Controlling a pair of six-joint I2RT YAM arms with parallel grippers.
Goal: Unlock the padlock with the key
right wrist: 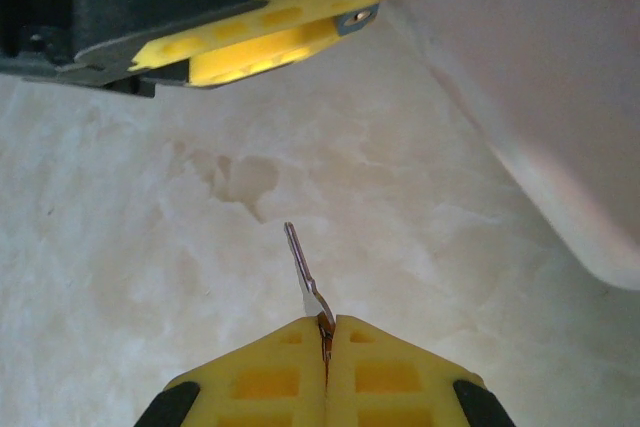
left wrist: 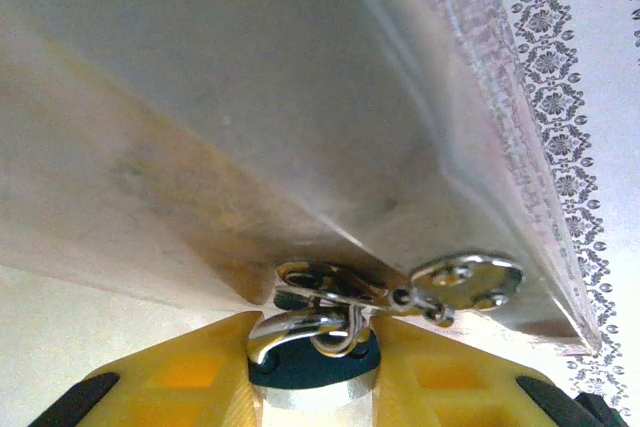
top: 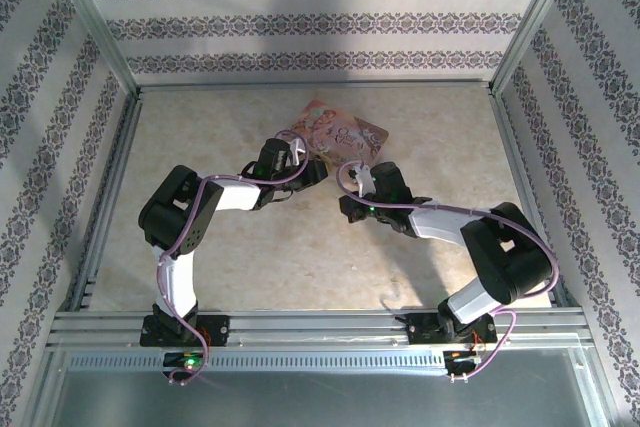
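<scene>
Padlock (left wrist: 300, 332) is clamped by the left gripper (left wrist: 315, 372) at the clasp (left wrist: 465, 282) of the pink box (left wrist: 300, 97). Key (right wrist: 303, 272) is pinched in the clenched right gripper (right wrist: 327, 332) just beside that box, uninserted; insertion and turning are judged outstanding.

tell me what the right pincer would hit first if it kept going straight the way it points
Probably the yellow finger of the left pincer: the key clamped in the right pincer aims at it over the table. Depth is unclear, so it could pass underneath.
</scene>
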